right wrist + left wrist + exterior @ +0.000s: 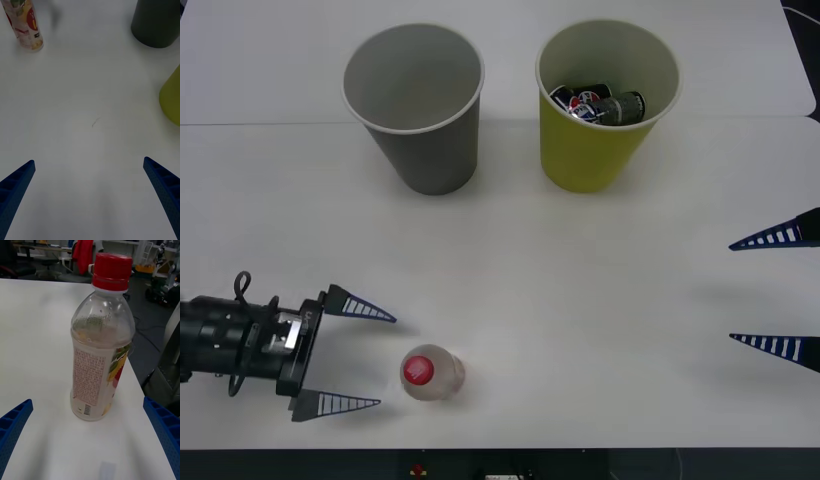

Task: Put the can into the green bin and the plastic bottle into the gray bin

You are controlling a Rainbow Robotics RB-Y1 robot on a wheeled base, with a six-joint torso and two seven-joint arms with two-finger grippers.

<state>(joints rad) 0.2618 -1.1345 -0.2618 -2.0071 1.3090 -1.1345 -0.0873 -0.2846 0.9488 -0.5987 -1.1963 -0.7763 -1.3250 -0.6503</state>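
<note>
Robotics lab or workshop — plain white table [510, 300], and behind it in the left wrist view: office chairs [45, 266], floor cables [144, 330], another robot rig [165, 281].

A white table [510, 300] carries everything. At its far side the gray bin [418, 110] and the green bin [600, 120] stand upright side by side, a little apart. Near the front edge, the plastic bottle [430, 373] stands upright, well apart from both.
</note>
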